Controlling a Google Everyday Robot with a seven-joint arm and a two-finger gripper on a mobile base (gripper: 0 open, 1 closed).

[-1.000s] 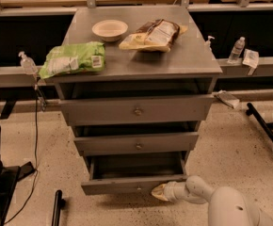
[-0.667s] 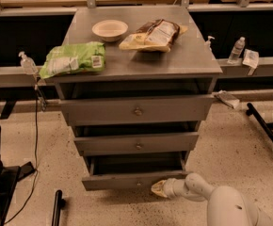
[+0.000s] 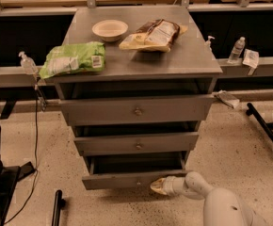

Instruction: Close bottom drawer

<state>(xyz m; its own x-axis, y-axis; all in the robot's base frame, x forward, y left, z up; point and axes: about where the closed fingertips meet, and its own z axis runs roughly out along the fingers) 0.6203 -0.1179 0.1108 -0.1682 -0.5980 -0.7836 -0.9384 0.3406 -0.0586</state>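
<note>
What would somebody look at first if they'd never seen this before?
Probably the slim grey metal bottom drawer, sticking out open at the foot of the grey metal cabinet, with the robot's gripper right at its front, near the right end. Next comes the bright green crinkly bag at the left front of the cabinet top, with a white round bowl behind it.

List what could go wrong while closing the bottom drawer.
1. The gripper is at the front of the bottom drawer, right of its knob; an off-centre push may skew and jam it.
2. The gripper sits low on that front and could slip under its edge.
</note>
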